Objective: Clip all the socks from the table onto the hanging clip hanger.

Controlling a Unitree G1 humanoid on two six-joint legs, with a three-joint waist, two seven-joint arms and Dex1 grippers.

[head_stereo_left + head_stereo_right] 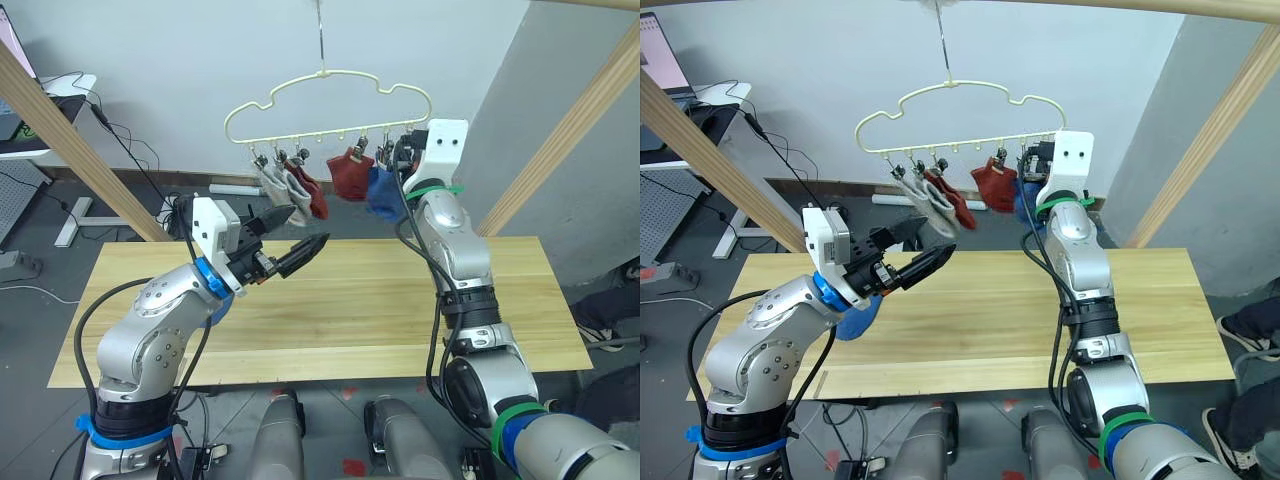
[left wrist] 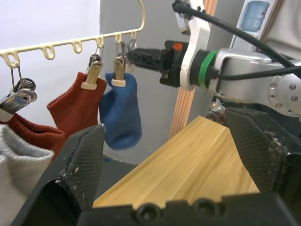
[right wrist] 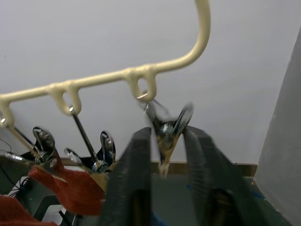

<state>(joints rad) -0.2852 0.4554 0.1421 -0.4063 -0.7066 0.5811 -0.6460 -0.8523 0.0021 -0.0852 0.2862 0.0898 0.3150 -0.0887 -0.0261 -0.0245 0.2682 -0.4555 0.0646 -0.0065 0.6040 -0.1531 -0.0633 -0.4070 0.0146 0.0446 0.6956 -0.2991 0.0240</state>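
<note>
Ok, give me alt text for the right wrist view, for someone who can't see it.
The right gripper has its two black fingers on either side of a grey metal clip hanging from the pale-yellow clip hanger. Further along the hanger, more clips hang beside a rust-red sock, against a plain wall.

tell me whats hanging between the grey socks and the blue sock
Two rust-red socks: one beside the grey socks, one next to the blue sock, all on the clip hanger. The left eye view shows it.
</note>
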